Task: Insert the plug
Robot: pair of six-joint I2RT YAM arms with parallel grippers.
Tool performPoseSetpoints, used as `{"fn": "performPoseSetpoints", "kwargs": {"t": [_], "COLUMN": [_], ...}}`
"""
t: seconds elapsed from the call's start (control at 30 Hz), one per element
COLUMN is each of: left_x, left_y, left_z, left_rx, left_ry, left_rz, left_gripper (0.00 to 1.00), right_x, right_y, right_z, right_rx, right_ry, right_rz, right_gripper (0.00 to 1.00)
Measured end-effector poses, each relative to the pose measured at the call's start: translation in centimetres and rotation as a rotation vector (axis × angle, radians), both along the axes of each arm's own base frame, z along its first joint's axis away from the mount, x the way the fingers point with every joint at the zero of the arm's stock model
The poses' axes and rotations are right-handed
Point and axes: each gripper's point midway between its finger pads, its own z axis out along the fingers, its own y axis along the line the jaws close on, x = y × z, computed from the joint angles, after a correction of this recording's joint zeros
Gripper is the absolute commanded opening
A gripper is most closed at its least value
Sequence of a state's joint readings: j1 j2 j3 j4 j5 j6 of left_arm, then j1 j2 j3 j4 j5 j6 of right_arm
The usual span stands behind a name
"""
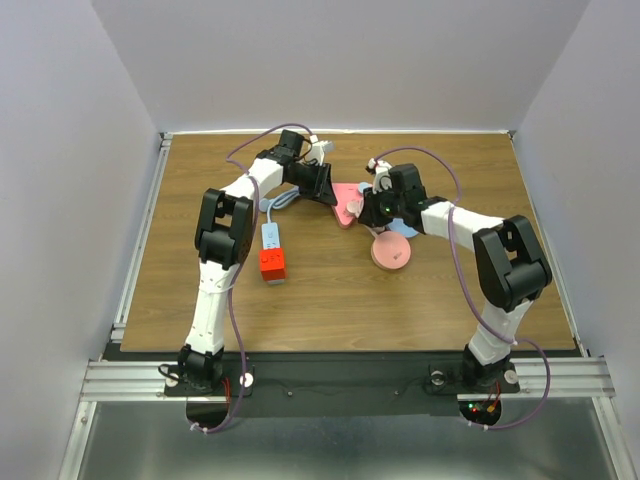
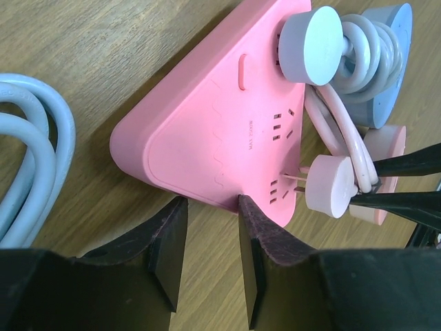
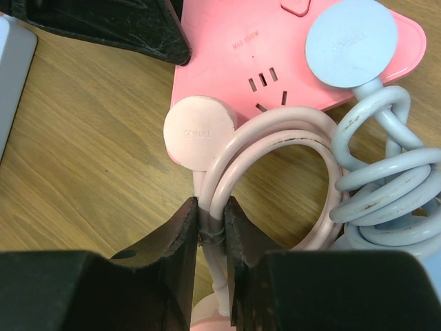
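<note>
A pink triangular power strip lies flat on the wooden table. The round pink plug stands at the strip's corner socket, its prongs partly in the slots with metal still showing. My right gripper is shut on the tied pink cord just behind that plug. My left gripper is open at the strip's near edge. Its right finger touches that edge, and only bare wood lies between the jaws. A light blue plug sits in another socket.
A light blue power strip with a red end lies to the left, its light blue cable coiled beside the left gripper. A round pink unit on the pink cord and a blue round unit with coiled blue cord lie right of the strip.
</note>
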State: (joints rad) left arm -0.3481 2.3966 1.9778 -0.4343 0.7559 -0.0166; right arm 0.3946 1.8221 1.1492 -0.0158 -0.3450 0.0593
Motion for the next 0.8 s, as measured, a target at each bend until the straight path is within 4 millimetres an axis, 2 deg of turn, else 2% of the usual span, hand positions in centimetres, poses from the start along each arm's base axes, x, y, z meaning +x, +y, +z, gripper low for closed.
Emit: {"fn": "performPoseSetpoints", "kwargs": {"t": [0.8], "left_x": [0.0], "left_y": [-0.1], "left_z": [0.5], "left_rx": [0.035], "left_ry": [-0.01], "left_rz": [-0.011], "left_gripper": [0.0], "right_x": [-0.6], "right_y": [1.1], "right_z": [-0.2], "right_rx": [0.026], "right_ry": [0.004], "right_rz": [0.096], "right_gripper": [0.0]}}
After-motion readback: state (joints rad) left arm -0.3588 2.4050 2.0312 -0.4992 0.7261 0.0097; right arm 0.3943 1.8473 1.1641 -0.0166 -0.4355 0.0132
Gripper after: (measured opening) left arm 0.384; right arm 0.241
